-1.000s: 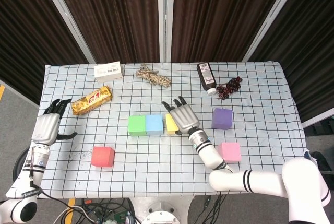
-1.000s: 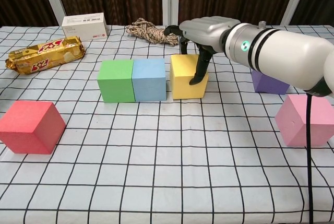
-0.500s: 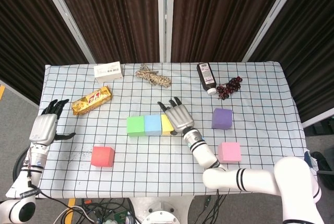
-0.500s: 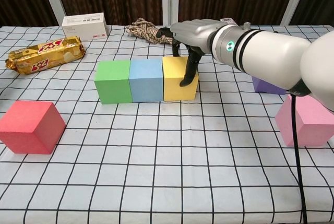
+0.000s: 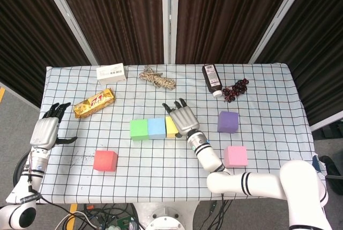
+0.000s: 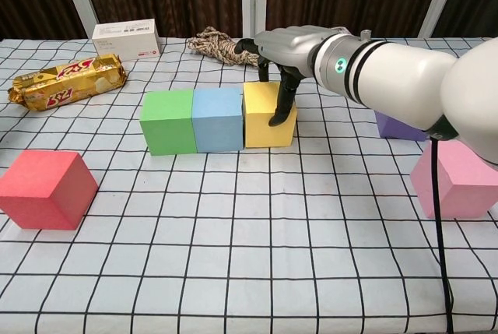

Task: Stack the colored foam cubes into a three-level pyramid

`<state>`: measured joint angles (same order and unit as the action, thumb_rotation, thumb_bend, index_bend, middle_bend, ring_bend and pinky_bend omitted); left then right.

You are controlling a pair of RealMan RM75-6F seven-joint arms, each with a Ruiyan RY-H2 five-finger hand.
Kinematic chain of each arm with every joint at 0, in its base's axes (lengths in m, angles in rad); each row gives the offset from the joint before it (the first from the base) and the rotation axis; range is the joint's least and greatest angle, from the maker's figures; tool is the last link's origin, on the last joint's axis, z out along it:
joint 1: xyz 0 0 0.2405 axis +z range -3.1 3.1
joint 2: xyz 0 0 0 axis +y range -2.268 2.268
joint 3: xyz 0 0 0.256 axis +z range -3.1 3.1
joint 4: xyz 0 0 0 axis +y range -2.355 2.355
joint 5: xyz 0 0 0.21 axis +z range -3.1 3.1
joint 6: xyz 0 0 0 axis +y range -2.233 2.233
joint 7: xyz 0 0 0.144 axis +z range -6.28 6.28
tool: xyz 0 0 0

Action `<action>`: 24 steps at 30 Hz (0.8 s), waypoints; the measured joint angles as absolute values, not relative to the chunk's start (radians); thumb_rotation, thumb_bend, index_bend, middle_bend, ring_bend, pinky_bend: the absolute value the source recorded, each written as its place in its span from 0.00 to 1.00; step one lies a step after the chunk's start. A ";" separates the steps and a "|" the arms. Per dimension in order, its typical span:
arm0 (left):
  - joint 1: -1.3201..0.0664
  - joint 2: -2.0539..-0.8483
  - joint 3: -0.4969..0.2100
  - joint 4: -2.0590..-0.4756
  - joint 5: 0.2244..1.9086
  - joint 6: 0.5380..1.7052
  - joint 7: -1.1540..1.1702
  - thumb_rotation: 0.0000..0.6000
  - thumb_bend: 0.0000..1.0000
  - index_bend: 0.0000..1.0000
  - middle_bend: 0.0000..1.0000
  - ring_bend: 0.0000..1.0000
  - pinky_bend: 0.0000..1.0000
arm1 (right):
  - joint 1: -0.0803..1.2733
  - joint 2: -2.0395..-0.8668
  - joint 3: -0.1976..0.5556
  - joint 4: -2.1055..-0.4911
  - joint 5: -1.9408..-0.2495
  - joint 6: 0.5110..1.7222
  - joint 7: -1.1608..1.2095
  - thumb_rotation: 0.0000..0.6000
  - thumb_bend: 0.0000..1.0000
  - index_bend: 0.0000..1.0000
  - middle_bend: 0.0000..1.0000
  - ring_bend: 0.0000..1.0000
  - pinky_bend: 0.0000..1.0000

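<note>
Your right hand (image 6: 284,47) is over the yellow cube (image 6: 264,120), with the thumb at its front and the fingers (image 6: 282,104) behind it. They seem to touch the cube's front and back faces, and they stand around it, so the hand holds the cube. I think this posture is for pushing, not for lifting: the yellow cube stands tight against the blue cube (image 6: 219,119), and the blue one stands tight against the green cube (image 6: 168,121). These three make one straight row in the middle of the table (image 5: 177,163), which looks like the bottom level of the pyramid.

The other cubes wait for the upper levels. The purple cube (image 5: 228,121) and the pink cube (image 5: 236,156) are on your right side, well apart from the row. The red cube (image 5: 105,160) lies near the front on your left side.

Your left hand (image 5: 48,129) rests at the left edge of the table, fingers apart, holding nothing and far from every cube.

The bottom row seems ready, so the next job is probably to bring a cube for the second level.
</note>
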<state>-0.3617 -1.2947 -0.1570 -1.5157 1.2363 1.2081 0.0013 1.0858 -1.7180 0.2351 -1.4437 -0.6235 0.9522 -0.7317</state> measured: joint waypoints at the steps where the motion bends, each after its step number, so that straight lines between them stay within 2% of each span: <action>1: -0.362 -1.295 -0.158 -1.516 1.236 1.209 0.001 1.00 0.00 0.08 0.10 0.03 0.18 | 1.087 -1.719 0.235 -1.442 -0.622 0.951 -0.731 1.00 0.12 0.00 0.48 0.10 0.00; 14: -0.361 -1.291 -0.161 -1.512 1.234 1.203 -0.003 1.00 0.00 0.08 0.10 0.03 0.18 | 1.101 -1.734 0.234 -1.424 -0.609 0.943 -0.728 1.00 0.11 0.00 0.46 0.10 0.00; 16: -0.361 -1.292 -0.161 -1.511 1.234 1.202 -0.003 1.00 0.00 0.08 0.10 0.03 0.18 | 1.104 -1.734 0.235 -1.424 -0.603 0.936 -0.728 1.00 0.09 0.00 0.43 0.09 0.00; 24: -0.362 -1.294 -0.162 -1.505 1.230 1.197 -0.007 1.00 0.00 0.08 0.10 0.03 0.18 | 1.109 -1.729 0.235 -1.421 -0.596 0.914 -0.710 1.00 0.00 0.00 0.23 0.06 0.00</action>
<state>-0.3618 -1.2936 -0.1621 -1.5053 1.2301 1.1966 -0.0070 1.1093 -1.7291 0.2355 -1.4211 -0.5965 0.9144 -0.7103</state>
